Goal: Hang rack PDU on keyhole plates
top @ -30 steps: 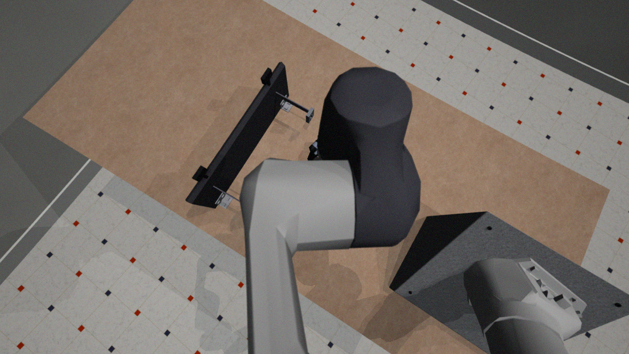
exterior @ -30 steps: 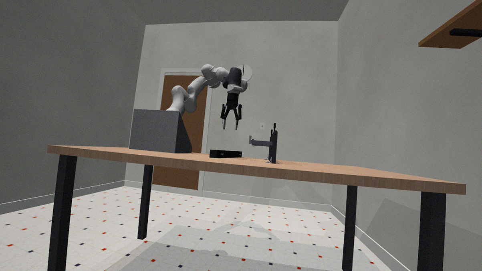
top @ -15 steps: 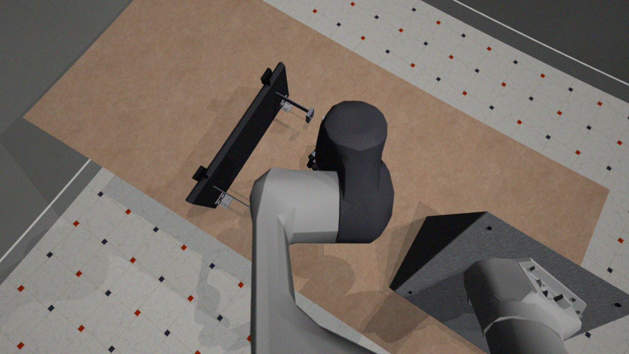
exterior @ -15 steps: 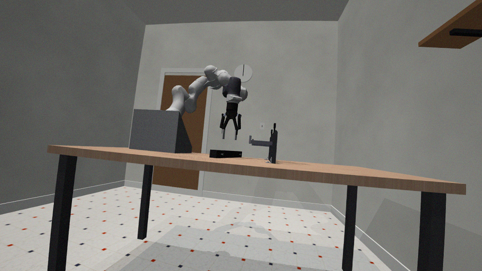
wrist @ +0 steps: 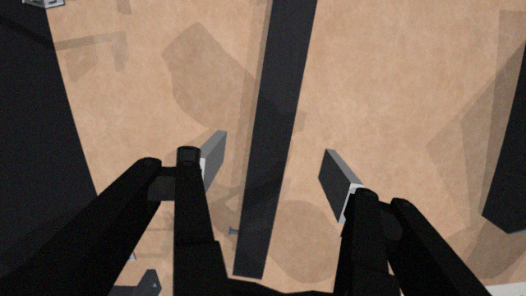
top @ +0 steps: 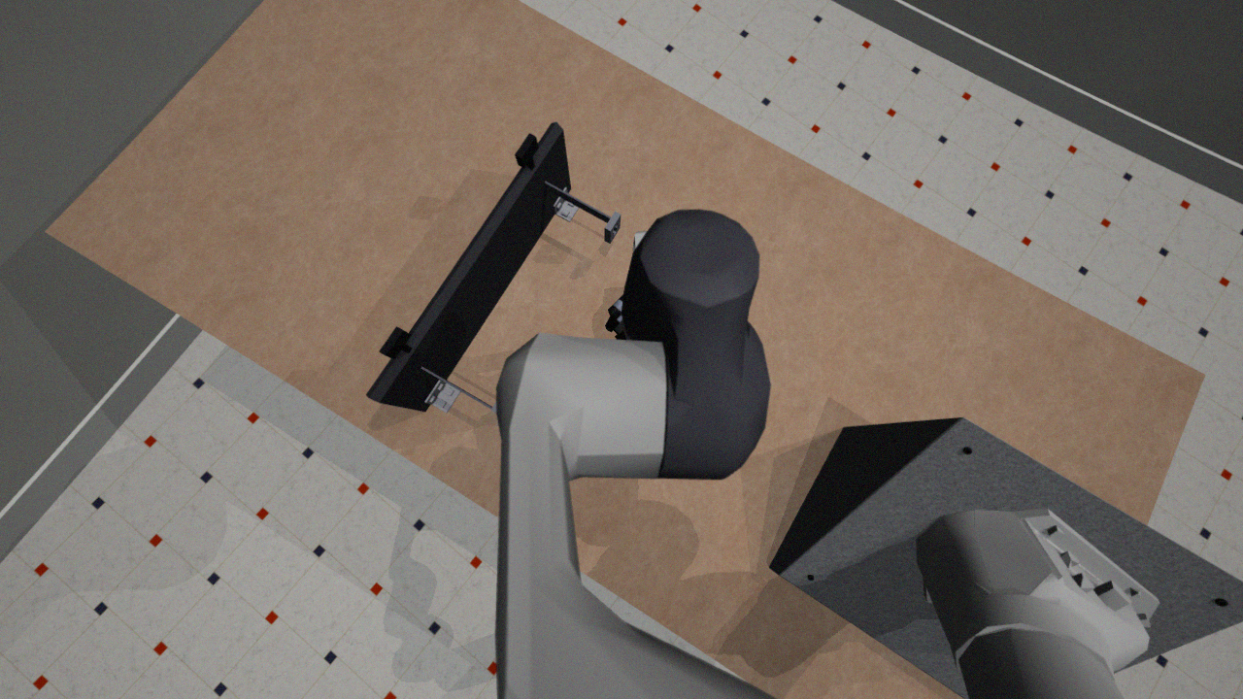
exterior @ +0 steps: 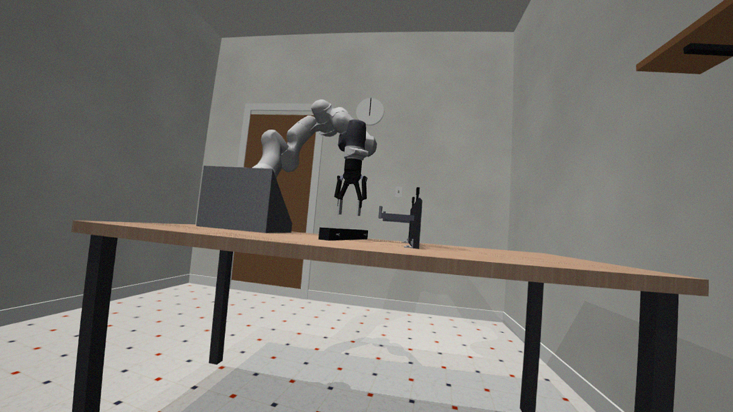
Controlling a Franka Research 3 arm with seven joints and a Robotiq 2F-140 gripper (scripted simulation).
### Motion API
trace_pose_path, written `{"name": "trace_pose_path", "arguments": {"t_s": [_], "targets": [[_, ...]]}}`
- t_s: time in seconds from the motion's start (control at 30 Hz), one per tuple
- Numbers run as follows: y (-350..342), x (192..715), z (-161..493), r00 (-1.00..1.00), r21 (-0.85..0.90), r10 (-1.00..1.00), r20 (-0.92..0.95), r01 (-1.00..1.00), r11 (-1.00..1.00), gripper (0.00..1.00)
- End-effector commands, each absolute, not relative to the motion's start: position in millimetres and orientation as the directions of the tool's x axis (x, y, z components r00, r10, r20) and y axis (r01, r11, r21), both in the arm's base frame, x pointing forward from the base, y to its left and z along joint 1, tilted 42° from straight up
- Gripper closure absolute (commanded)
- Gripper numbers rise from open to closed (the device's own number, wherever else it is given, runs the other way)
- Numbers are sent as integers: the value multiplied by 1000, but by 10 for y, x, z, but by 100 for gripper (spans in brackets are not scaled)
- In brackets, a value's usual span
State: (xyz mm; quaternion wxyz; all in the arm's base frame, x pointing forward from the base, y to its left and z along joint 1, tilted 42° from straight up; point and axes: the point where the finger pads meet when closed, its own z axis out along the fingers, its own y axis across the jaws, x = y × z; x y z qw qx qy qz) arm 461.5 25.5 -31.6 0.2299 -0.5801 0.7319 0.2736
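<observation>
Half-open and holding nothing, the gripper (exterior: 350, 203) hangs above the table (exterior: 465, 261), fingers pointing down — one pad (wrist: 214, 158) on either side of the rack PDU (wrist: 273, 123) in the wrist view, with clear air between. That long black PDU lies flat on the wood directly beneath. Just beyond it stands the upright black backboard (top: 473, 269), two thin arms reaching out from it, each ending in a small keyhole plate (top: 613, 224). Behind, the arm's grey pedestal (exterior: 232, 200).

walls: plain grey walls (exterior: 88, 113)
door: brown wooden door (exterior: 265, 201)
floor: white tiled floor (exterior: 298, 366) with red and blue dots
desk: wooden-topped desk (exterior: 465, 260) on black legs
</observation>
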Motion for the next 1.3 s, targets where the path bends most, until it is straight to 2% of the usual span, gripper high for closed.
{"name": "trace_pose_path", "arguments": {"t_s": [0.0,0.67,1.27], "targets": [[261,4626,-337,-211,124,-727,-653,-977,172,45],[785,4644,-925,-211,124,-727,-653,-977,172,45],[811,4645,-955,-211,124,-727,-653,-977,172,45]]}}
